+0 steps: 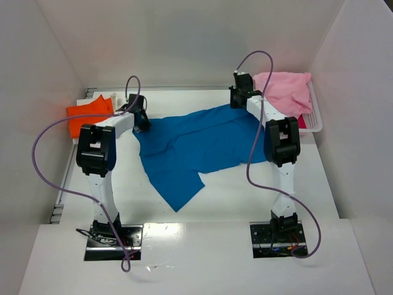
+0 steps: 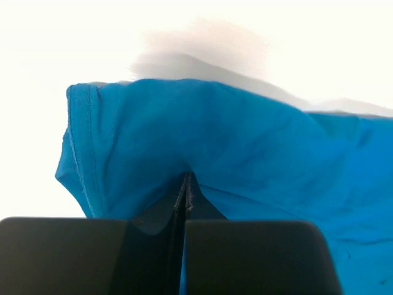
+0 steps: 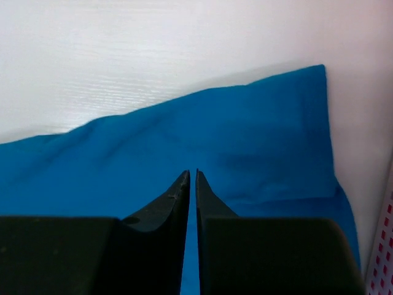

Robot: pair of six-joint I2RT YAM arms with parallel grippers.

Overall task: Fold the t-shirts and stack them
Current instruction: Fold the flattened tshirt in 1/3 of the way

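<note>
The left gripper (image 2: pixel 187 179) has its jaws pressed fully together, and the blue tee (image 2: pixel 245 141) bunches into the tips, so it has a pinch of that cloth. How much cloth sits between the fingers is hidden by the fingers themselves. A stitched edge of the tee hangs at the left of the wrist view, and the ground beyond is washed out white.

The right gripper (image 3: pixel 193 175) shows only a thin slit between its jaws, with blue visible through it. The tips lie on or just above the blue tee (image 3: pixel 233 135), which is flat there with no gather. I cannot tell whether any cloth is caught. A strip of the basket (image 3: pixel 384 258) is cut off at the lower right edge.

From above, the left gripper (image 1: pixel 140 118) is at the tee's far left corner and the right gripper (image 1: pixel 239 93) at its far right corner. Both sets of fingers can be seen reaching down toward the tee. The blue tee (image 1: pixel 196 144) lies spread and creased across the middle of the table (image 1: pixel 245 196), one flap pointing toward the arm bases.

The orange tee (image 1: pixel 89 114) lies crumpled at the far left, apart from the blue one. Something white beside it is too unclear to name. The pink tee (image 1: pixel 284 91) is heaped in the basket (image 1: pixel 314 120) at the far right, covering most of it.
</note>
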